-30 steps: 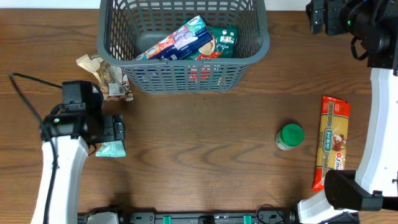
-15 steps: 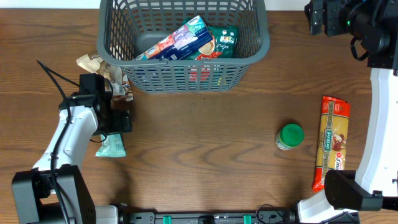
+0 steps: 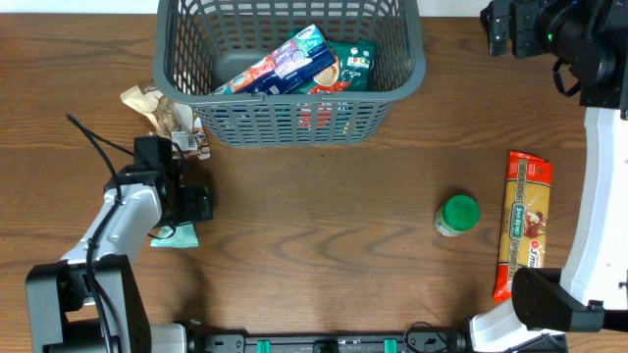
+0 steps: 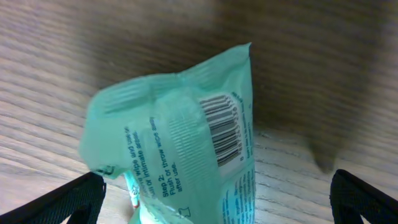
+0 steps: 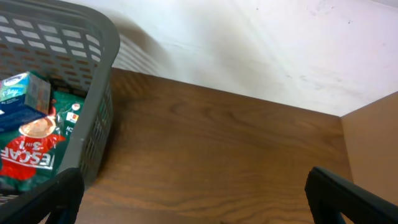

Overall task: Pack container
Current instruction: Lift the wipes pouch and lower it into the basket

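Directly beneath our left gripper [image 3: 192, 203] lies the teal wipes packet [image 4: 180, 143], its long axis crosswise to the line between the fingers, so they straddle its narrow width. Jaws stand wide, holding nothing. Our left arm reaches low, wrist pointing down. The container [image 3: 294, 123] sits farther back and to the right, partly filled; our right gripper [image 5: 199, 208], likewise spread and empty, hovers off its right side.

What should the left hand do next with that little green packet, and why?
Probably lower a bit and close on the green packet. The left hand hangs open right above it, one finger on each side, and the packet lies on the table outside the basket, not packed yet.
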